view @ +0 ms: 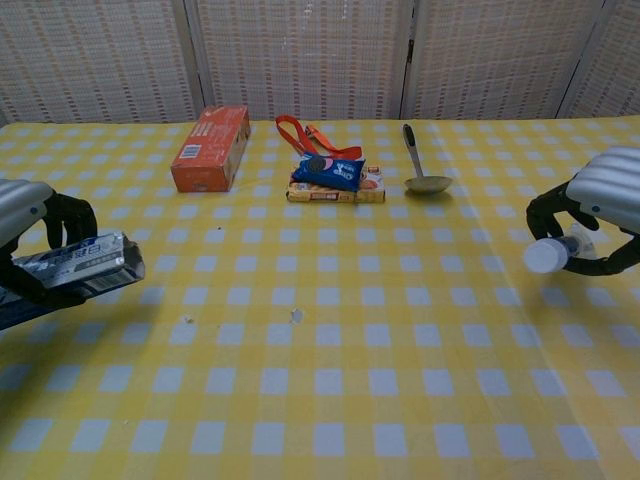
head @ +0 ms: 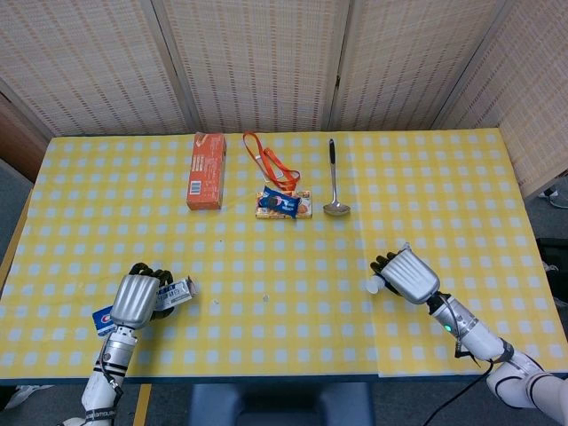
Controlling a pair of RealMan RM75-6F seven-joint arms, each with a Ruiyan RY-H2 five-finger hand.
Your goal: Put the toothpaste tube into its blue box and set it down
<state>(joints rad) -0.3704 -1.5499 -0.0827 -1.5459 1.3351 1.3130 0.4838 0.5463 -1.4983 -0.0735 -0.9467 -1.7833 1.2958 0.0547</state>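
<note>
My left hand (head: 135,300) (view: 25,225) grips the blue toothpaste box (head: 177,294) (view: 78,265) at the table's front left. The box lies roughly level with its open end toward the middle of the table. My right hand (head: 408,274) (view: 606,195) holds the toothpaste tube (head: 377,285) (view: 549,255) lifted off the table at the front right. The tube's white cap points left toward the box. Most of the tube is hidden inside the fingers. A wide stretch of tablecloth separates the two hands.
At the back of the yellow checked table (head: 284,231) lie an orange carton (head: 206,169) (view: 210,148), a snack packet (head: 283,203) (view: 334,178) with an orange lanyard (head: 269,159), and a metal ladle (head: 334,180) (view: 419,162). Two small scraps (view: 296,316) lie mid-table.
</note>
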